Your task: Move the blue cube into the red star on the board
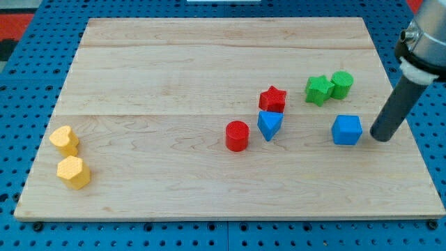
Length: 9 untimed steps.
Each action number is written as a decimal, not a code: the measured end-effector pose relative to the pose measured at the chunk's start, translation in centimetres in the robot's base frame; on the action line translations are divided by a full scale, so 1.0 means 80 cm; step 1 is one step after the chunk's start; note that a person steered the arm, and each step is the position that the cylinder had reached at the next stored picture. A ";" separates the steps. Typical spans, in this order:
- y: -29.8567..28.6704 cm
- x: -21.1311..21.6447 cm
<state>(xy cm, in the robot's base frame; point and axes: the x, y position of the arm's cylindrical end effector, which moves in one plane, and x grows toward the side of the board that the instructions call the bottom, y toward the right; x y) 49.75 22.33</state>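
The blue cube (346, 130) lies on the wooden board (174, 174) toward the view's right. The red star (272, 99) lies to its left and a little higher. My tip (380, 137) rests on the board just right of the blue cube, with a small gap between them. The dark rod rises from it toward the view's top right.
A blue triangular block (269, 125) sits just below the red star, and a red cylinder (237, 136) lies left of it. A green star (318, 90) and a green cylinder (341, 84) lie above the blue cube. Two yellow blocks (64, 140) (73, 171) sit at the far left.
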 end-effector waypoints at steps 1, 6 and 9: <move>-0.146 -0.002; -0.096 -0.038; -0.077 -0.055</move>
<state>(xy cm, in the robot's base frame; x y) 45.34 16.16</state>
